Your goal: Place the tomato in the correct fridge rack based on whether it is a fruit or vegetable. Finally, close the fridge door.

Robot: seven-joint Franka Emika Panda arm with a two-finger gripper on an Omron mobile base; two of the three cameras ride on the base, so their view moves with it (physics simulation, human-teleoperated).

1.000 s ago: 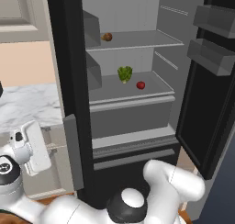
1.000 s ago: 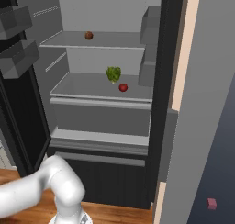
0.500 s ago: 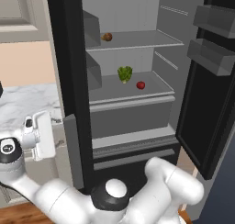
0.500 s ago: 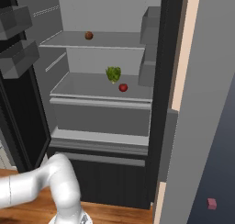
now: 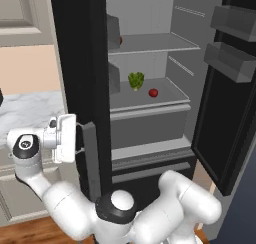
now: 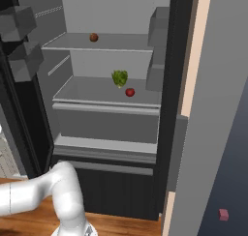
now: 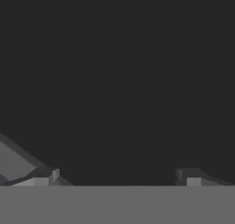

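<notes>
The tomato (image 5: 153,92) (image 6: 130,92), small, round and red, lies on the fridge rack (image 5: 170,102) (image 6: 82,92), a broad grey shelf with a paler front lip, just in front of a green leafy bunch (image 5: 135,80) (image 6: 119,78). My gripper (image 5: 80,138) is far from it, at the outer face of the fridge's left door (image 5: 75,63), beside its grey handle (image 5: 90,148). In the hand view the gripper (image 7: 117,178) faces that dark door panel at close range. Its fingertips (image 7: 48,177) stand wide apart with nothing between them, so it is open.
Both fridge doors stand open; the right door (image 5: 225,118) carries grey bins. A small brown item (image 6: 94,37) sits on the upper shelf. A drawer front (image 6: 106,124) lies below the rack. A marble counter (image 5: 30,110) is left of the fridge.
The arm has swung up and to the right on the fridge's left side, bringing the hand close to the left door's handle. The tomato has not moved.
</notes>
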